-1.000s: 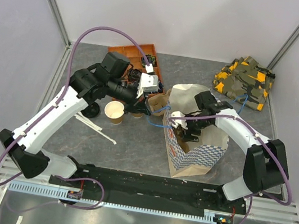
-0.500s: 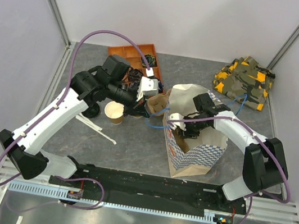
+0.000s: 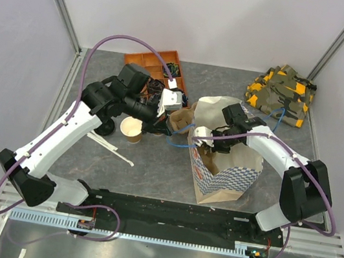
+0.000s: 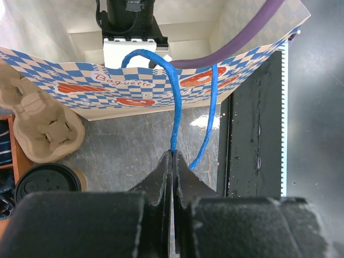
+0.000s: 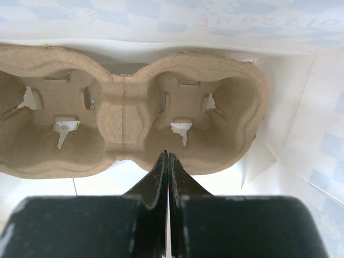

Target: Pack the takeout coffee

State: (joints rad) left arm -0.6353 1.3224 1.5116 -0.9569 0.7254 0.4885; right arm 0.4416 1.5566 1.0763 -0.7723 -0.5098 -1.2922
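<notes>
The grey table (image 3: pixel 153 165) bears a checked paper bag (image 3: pixel 227 174), takeout coffee (image 4: pixel 45 183), lidless cup (image 3: pixel 132 128), orange tray (image 3: pixel 145 61) and camouflage cloth (image 3: pixel 281 92).

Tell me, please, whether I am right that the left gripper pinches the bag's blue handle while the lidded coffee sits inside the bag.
Not quite. The left gripper does pinch the blue handle of the bag, but the coffee stands outside the bag, near the carrier. The left wrist view shows this.

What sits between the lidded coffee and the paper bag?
A cardboard cup carrier lies between lidded coffee and paper bag, seen in the left wrist view.
</notes>
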